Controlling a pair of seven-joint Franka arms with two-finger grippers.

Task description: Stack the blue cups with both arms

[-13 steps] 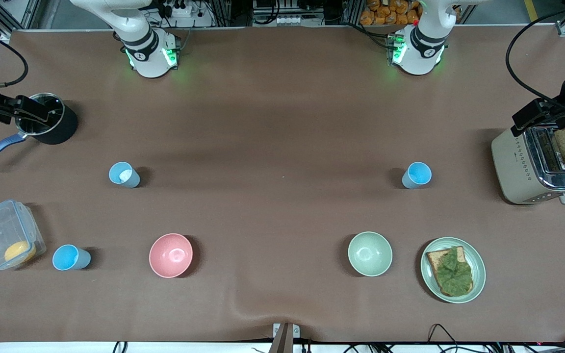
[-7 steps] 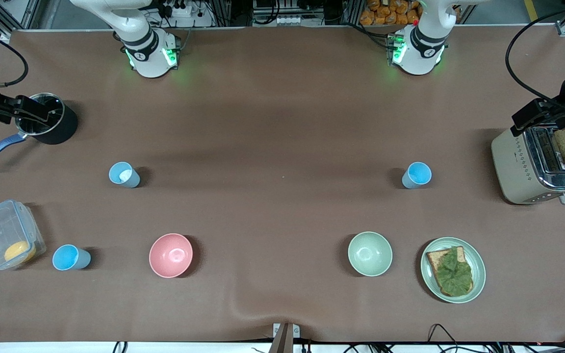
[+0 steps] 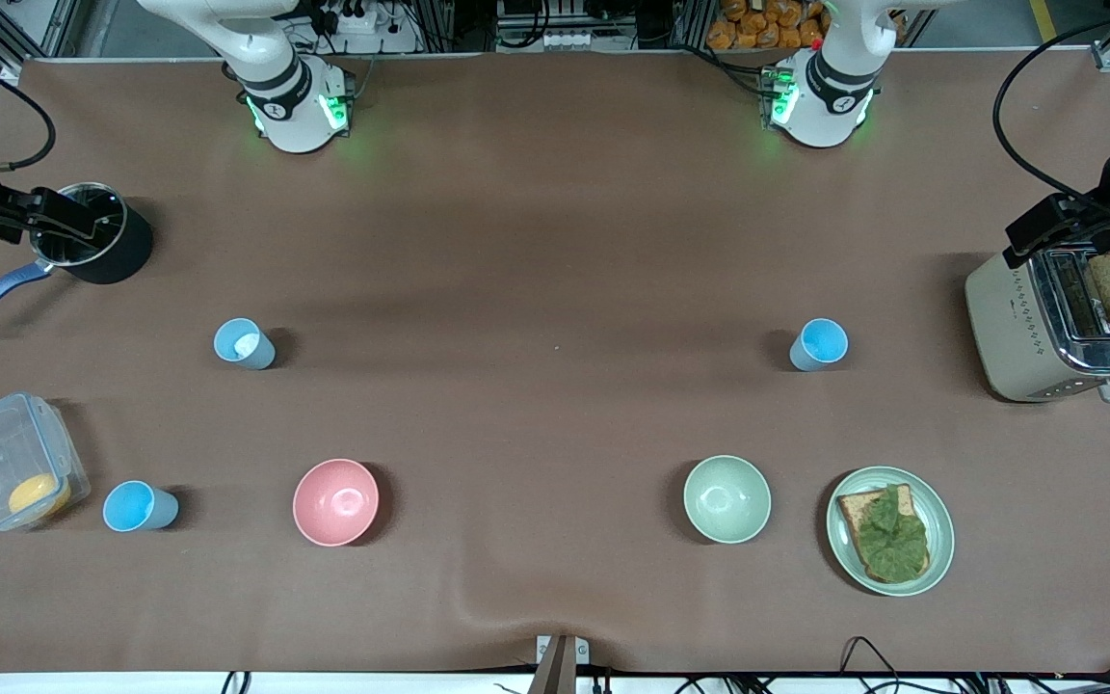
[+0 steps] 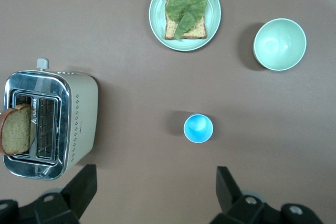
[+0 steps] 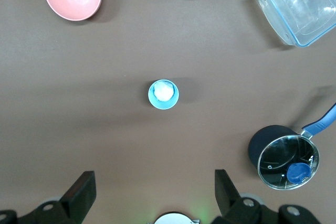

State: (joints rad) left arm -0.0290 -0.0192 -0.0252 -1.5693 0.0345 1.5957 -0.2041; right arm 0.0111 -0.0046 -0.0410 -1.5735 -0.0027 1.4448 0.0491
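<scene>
Currently three blue cups (image 3: 245, 344) (image 3: 818, 345) (image 3: 138, 507) stand apart on the table (image 3: 555, 241) (unstacked); left hand (image 4: 152, 187) and right hand (image 5: 152, 190) both spread wide, empty.

Both arms wait, raised high above the table. The left gripper (image 4: 152, 190) and the right gripper (image 5: 152, 190) each point straight down, black fingers spread wide apart, holding nothing.

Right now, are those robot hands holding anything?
No. Both the left end effector and the right end effector are open and empty, high over the table.
</scene>
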